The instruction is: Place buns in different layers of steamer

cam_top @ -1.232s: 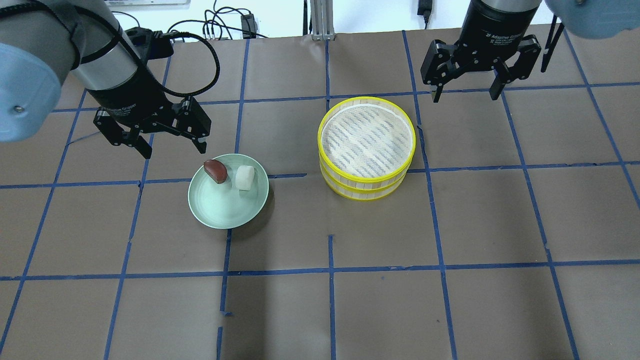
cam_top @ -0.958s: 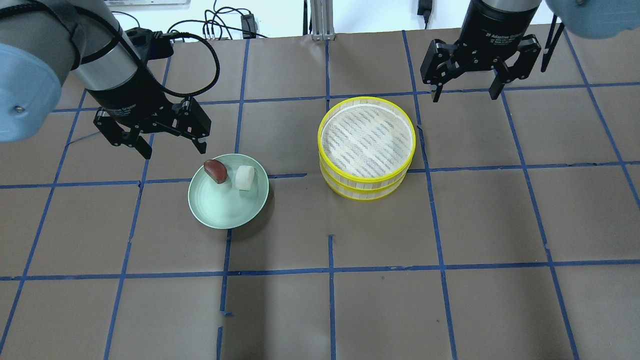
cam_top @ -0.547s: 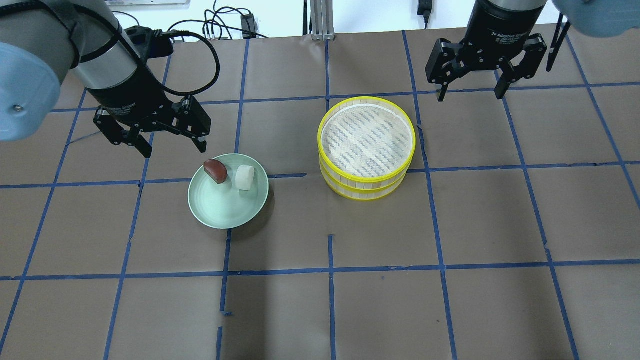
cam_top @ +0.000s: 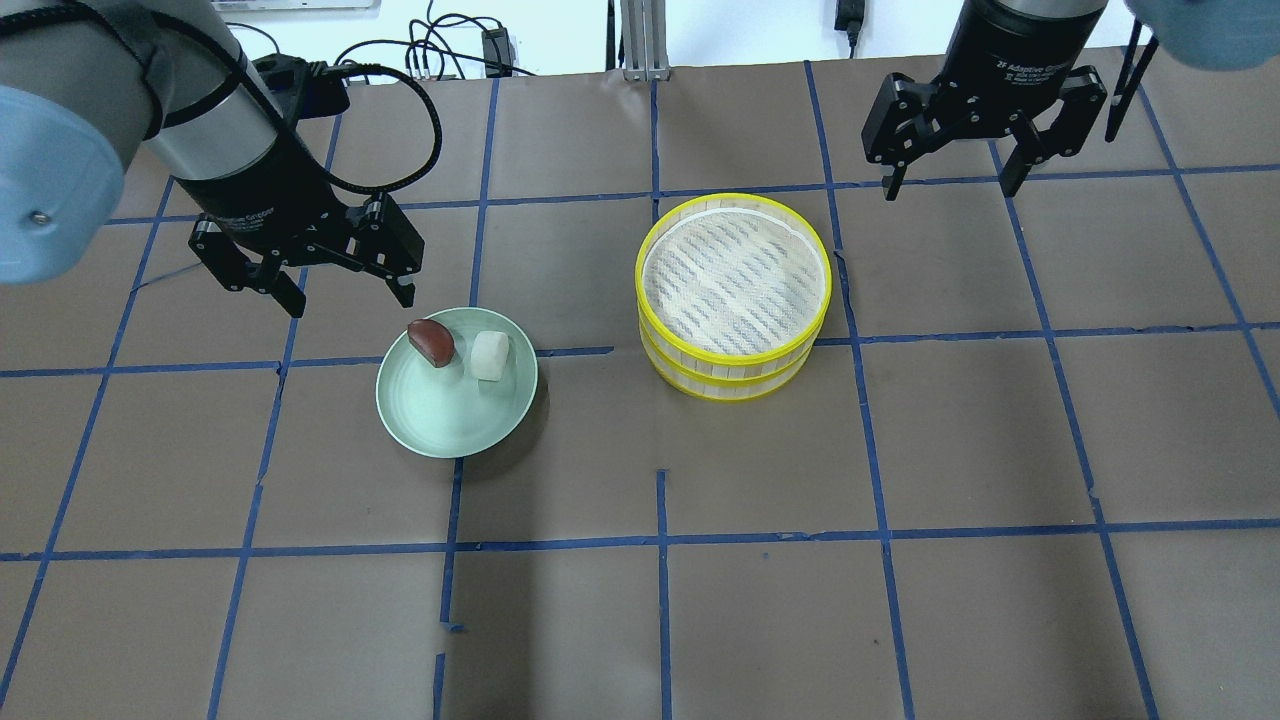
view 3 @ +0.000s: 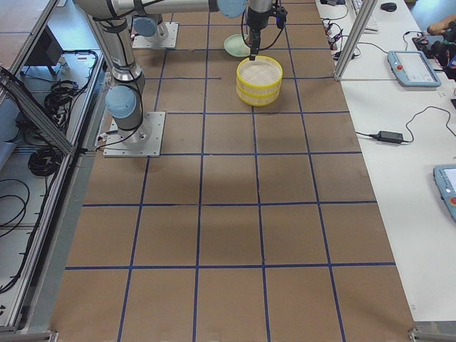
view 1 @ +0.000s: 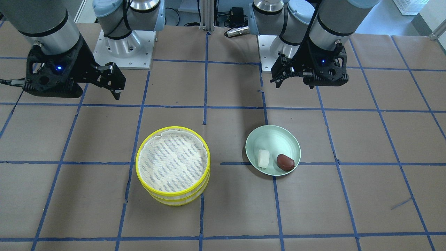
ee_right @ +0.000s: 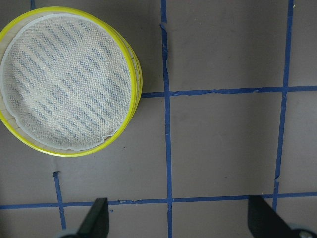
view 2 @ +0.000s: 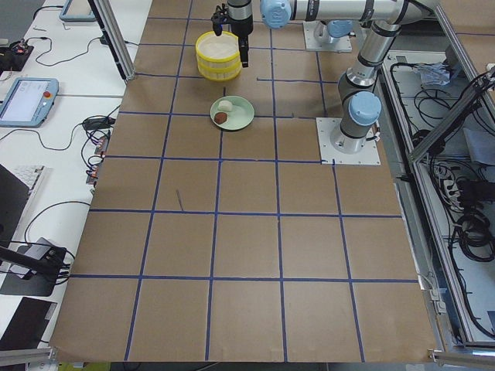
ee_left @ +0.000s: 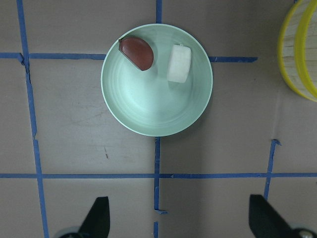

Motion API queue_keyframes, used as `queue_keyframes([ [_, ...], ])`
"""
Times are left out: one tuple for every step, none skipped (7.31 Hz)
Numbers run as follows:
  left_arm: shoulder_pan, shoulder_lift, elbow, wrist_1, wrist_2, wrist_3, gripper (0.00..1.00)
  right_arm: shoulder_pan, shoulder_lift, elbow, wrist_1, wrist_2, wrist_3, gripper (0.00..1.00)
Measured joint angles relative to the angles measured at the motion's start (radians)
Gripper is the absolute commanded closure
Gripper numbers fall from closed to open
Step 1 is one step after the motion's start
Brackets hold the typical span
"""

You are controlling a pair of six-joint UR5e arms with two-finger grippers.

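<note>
The white bun and the reddish-brown bun lie side by side at the far edge of the pale green plate. They also show in the left wrist view, white bun and brown bun. The steamer, two yellow-rimmed trays stacked with a white liner on top, stands right of the plate and shows in the right wrist view. My left gripper is open and empty, above the table behind and left of the plate. My right gripper is open and empty, behind and right of the steamer.
Brown paper with a blue tape grid covers the table. Cables and a metal post lie along the far edge. In the front-facing view the plate sits right of the steamer, with the arm bases behind.
My right gripper has drifted right and slightly away from the steamer, still open. My left gripper and the buns, plate and steamer have not moved.
</note>
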Motion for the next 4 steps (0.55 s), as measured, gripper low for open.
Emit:
queue_keyframes([
  [-0.001, -0.008, -0.007, 0.004, 0.0, -0.003, 0.0, -0.002, 0.004, 0.003, -0.005, 0.001, 0.001, 0.0],
  [-0.001, -0.027, -0.025, 0.035, 0.001, -0.004, 0.0, 0.0, 0.022, 0.018, -0.034, 0.002, 0.0, 0.0],
  [-0.001, -0.05, -0.055, 0.094, 0.005, -0.002, 0.0, 0.004, 0.06, 0.046, -0.111, 0.003, 0.0, 0.0],
  [0.001, -0.068, -0.082, 0.138, 0.01, -0.001, 0.0, 0.016, 0.107, 0.074, -0.207, 0.004, 0.004, 0.0],
])
